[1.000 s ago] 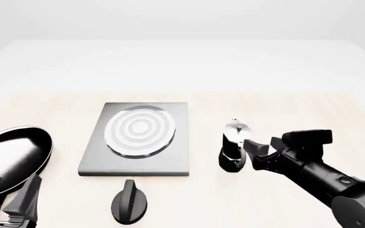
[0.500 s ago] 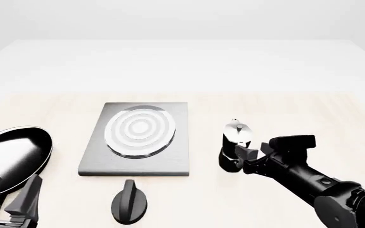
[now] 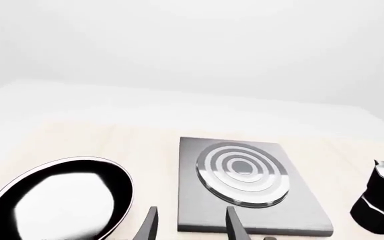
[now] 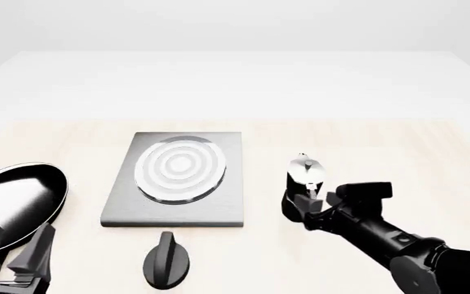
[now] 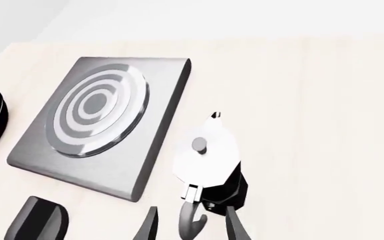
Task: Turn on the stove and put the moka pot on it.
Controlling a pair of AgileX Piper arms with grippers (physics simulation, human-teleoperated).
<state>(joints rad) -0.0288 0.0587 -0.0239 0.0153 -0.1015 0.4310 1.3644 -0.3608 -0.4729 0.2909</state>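
Spanning the whole front view, pale wood table (image 4: 382, 147) carries everything. Stove (image 4: 175, 179) is the biggest item on it: flat dark-grey square slab, silver-white concentric rings on its far half, lying left of centre. Frying pan (image 4: 14, 202), glossy black, sits well left of the stove, apart from it, partly cut by the frame edge.

Right arm (image 4: 398, 242) comes in from the lower right, reaching toward the moka pot. Right gripper (image 4: 310, 205) is right at the pot's near side; the right wrist view shows its two fingers (image 5: 149, 226) open narrowly, one on each side of the pot's loop handle (image 5: 193, 220), not pinched on it as far as visible (contact can't be confirmed). Left gripper (image 4: 10, 260) is at the lower left corner, near the pan's front rim, fingers spread moderately with nothing between them; in the left wrist view the fingertips (image 3: 150, 227) frame the gap between pan and stove.

Moka pot (image 4: 302, 187) stands upright on the table just right of the stove, apart from the slab, not on it. Black faceted body, shiny silver lid with a little top knob (image 5: 199, 145), spout facing away from the arms, handle facing the right gripper.

Knob (image 4: 166, 260), black and round with a raised ridge, lies on the table just in front of the stove's near edge, ridge pointing roughly toward the slab. Nothing touches it.
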